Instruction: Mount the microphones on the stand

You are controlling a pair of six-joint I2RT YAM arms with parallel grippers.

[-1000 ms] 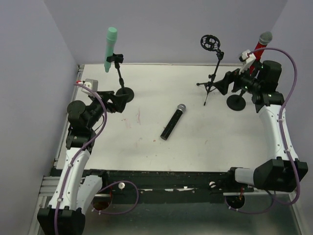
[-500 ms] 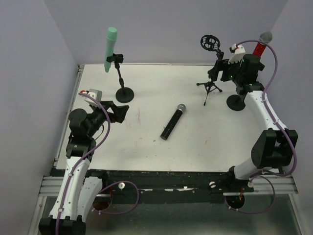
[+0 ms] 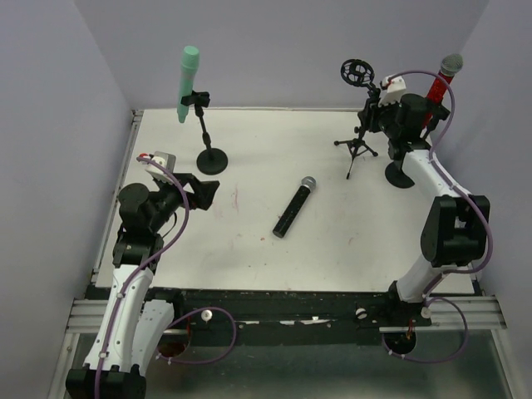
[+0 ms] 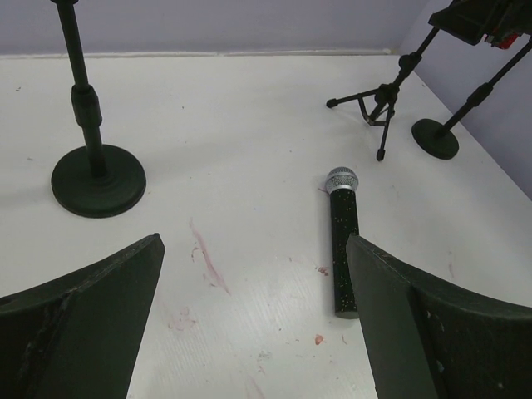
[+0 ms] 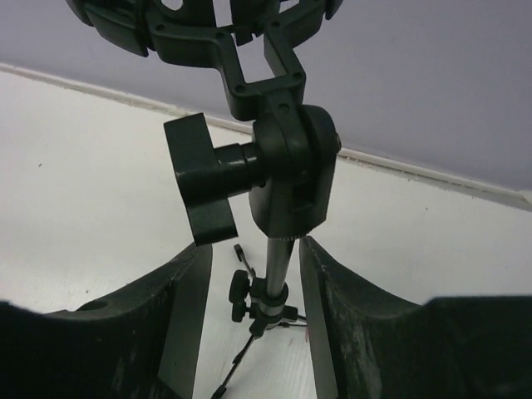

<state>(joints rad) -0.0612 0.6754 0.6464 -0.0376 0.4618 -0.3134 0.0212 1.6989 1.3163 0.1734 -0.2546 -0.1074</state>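
The mint-green microphone (image 3: 189, 81) sits clipped in the left round-base stand (image 3: 212, 160). The red microphone (image 3: 440, 78) with silver mesh head sits in the right round-base stand (image 3: 402, 174). The black microphone (image 3: 295, 207) lies flat mid-table; it also shows in the left wrist view (image 4: 343, 243). The tripod stand (image 3: 357, 148) carries an empty shock-mount ring (image 3: 358, 72). My right gripper (image 3: 373, 114) is closing, its fingers either side of the tripod's pole (image 5: 273, 268) just under the swivel joint (image 5: 291, 170). My left gripper (image 3: 203, 190) is open and empty, well above the table (image 4: 249, 166).
Purple walls close in at the back and both sides. The left stand's base (image 4: 98, 179) lies ahead-left of my left gripper; the tripod's legs (image 4: 378, 106) and the right stand's base (image 4: 435, 138) lie far right. Red smears (image 4: 205, 253) mark the table.
My right gripper has moved forward to the tripod's pole. My left gripper has drawn back from the left stand's base.
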